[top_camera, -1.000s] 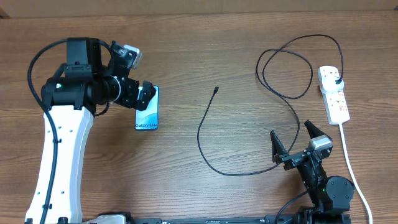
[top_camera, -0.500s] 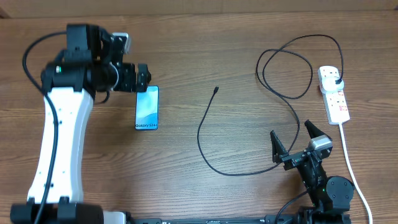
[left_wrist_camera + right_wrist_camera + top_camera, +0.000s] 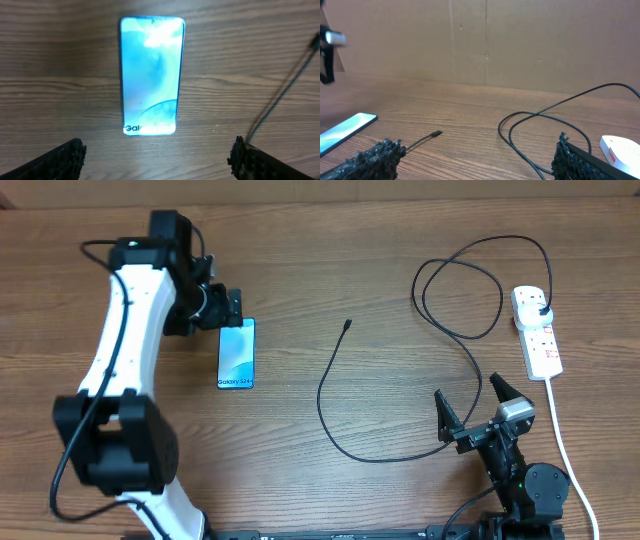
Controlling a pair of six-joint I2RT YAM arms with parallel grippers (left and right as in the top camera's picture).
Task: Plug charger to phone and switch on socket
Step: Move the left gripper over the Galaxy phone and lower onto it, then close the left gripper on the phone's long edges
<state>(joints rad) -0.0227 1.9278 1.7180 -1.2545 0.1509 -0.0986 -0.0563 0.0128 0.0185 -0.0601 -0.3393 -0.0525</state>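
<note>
The phone [image 3: 237,353] lies flat on the table with its cyan screen up; it also shows in the left wrist view [image 3: 151,75] and at the left of the right wrist view [image 3: 342,131]. My left gripper [image 3: 228,308] is open just beyond the phone's far end, holding nothing [image 3: 157,160]. The charger cable [image 3: 345,442] loops across the table, its connector tip [image 3: 347,325] lying free right of the phone, its plug [image 3: 541,310] in the socket [image 3: 536,332]. My right gripper [image 3: 470,408] is open and empty near the front edge.
The socket's thick white cord [image 3: 562,445] runs down the right side past my right arm. A cardboard wall [image 3: 520,40] stands behind the table. The cable's loops [image 3: 460,295] lie at the back right.
My left arm has swung back and to the right, and its gripper has come down and turned near the phone's top end. The right arm has not moved.
</note>
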